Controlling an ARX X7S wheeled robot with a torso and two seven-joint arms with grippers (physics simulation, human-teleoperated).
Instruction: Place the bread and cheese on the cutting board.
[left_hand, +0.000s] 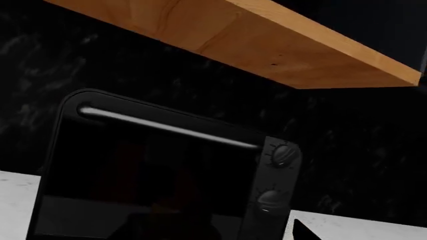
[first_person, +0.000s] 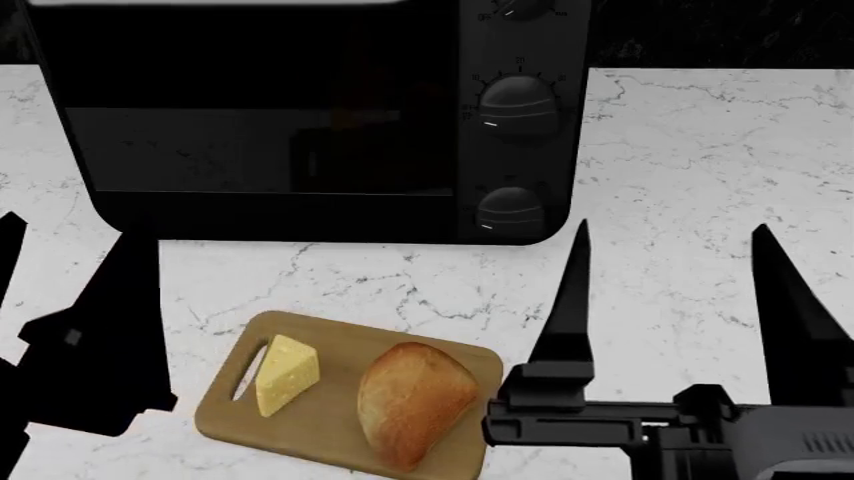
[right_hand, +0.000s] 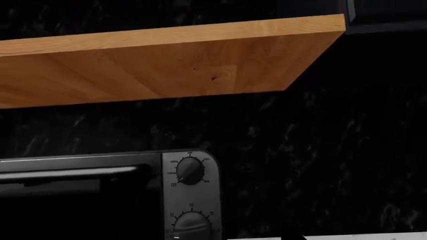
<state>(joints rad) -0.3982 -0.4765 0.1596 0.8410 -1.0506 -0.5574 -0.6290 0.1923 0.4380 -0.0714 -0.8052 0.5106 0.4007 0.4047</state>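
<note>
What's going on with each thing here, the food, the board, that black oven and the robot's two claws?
bread: lying on the cutting board, beside the cheese.
cheese: resting on the board, near its slot handle.
cutting board: flat on the marble counter, holding both foods.
toaster oven: door closed, inside dark.
right gripper: open, empty, above the counter beside the board.
left gripper: holding nothing; open or shut unclear.
wooden shelf: fixed above the oven.

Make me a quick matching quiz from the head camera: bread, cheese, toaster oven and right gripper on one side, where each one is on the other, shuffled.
Things:
1. bread
2. cheese
3. toaster oven
4. right gripper

Places:
A. at the back of the counter, behind the cutting board
B. on the board's slot-handle end
C. open, above bare counter right of the board
D. on the board's end nearest the right gripper

Pairs: 1-D, 2-B, 3-A, 4-C
</note>
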